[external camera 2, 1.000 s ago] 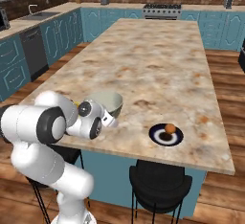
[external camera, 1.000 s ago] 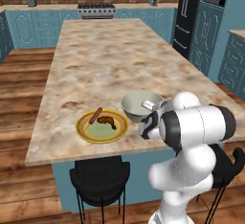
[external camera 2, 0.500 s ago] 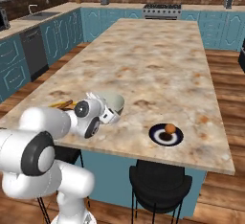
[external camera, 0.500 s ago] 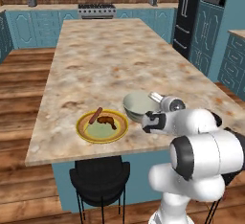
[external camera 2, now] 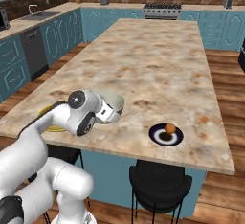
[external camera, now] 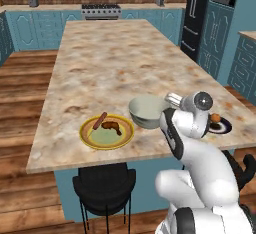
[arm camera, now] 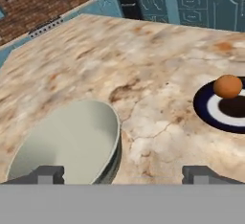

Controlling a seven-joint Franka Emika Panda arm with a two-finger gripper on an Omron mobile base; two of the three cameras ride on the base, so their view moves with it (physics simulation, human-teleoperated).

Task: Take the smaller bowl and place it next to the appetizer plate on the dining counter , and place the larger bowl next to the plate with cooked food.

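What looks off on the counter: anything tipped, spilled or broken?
Nothing stands out. The larger bowl sits upright beside the plate with cooked food, food still on it; the small dark plate holds its orange piece.

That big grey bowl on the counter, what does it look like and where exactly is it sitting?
The larger bowl is deep and rounded, grey-beige outside with a glossy pale inside, and looks ceramic. It stands upright and empty on the dining counter, right beside the plate with cooked food. In the hand view one fingertip shows in front of its rim, but the jaws stand wide open, so nothing grips it.
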